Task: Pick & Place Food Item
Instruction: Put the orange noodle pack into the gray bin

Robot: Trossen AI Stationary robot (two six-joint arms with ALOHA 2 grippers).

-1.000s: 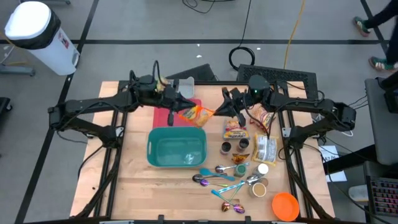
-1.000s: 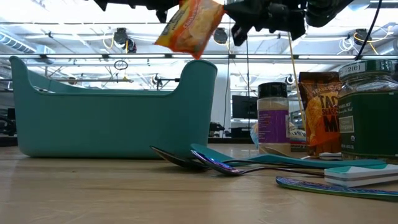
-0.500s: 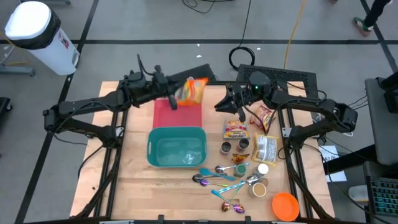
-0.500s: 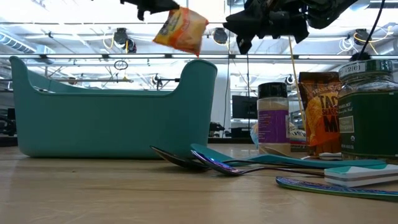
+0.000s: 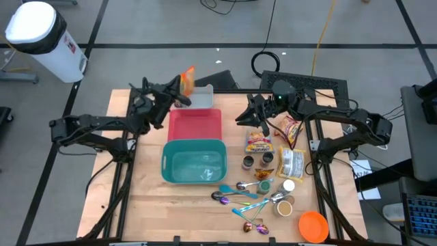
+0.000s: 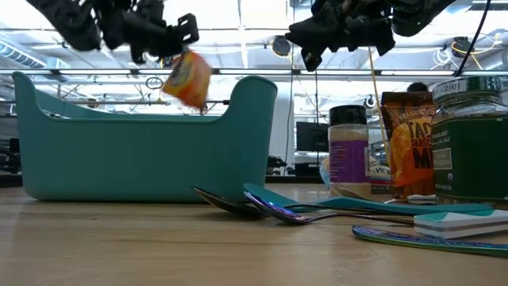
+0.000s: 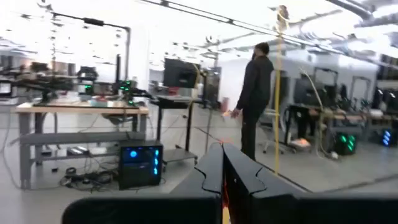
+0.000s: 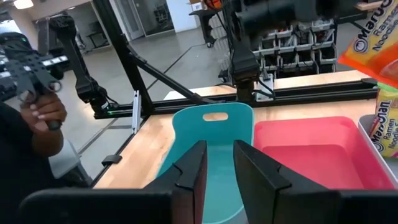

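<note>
An orange snack bag [image 5: 186, 80] hangs in the air over the table's far left part, next to a clear tray [image 5: 202, 97]; it also shows in the low view [image 6: 189, 78]. My left gripper [image 5: 177, 91] is shut on it. My right gripper [image 5: 241, 117] hovers right of the red bin [image 5: 196, 124], its fingers a little apart and empty in the right wrist view [image 8: 219, 168]. A teal bin [image 5: 194, 162] stands nearer, in front of the red one. My left gripper pinches the bag's upper edge [image 6: 180, 57] between its two fingers. The fingers come from the table's left side, roughly level. The bag hangs tilted below the fingers, clear of the table. In the left wrist view only an orange sliver [image 7: 224, 189] shows between the shut fingers.
Ramen packets [image 5: 259, 142], snack bags [image 5: 288, 130], small jars [image 5: 248, 161], spoons [image 5: 239, 193] and an orange bowl [image 5: 313, 225] fill the table's right half. A person's hand [image 8: 38, 115] shows beyond the table's edge. A person [image 7: 255, 93] stands in the room behind.
My left gripper has carried the bag away from my right gripper, from over the red bin toward the table's far left corner, and has turned on the way. The bag has gone from hanging in the air between the two grippers to hanging below the left one.
</note>
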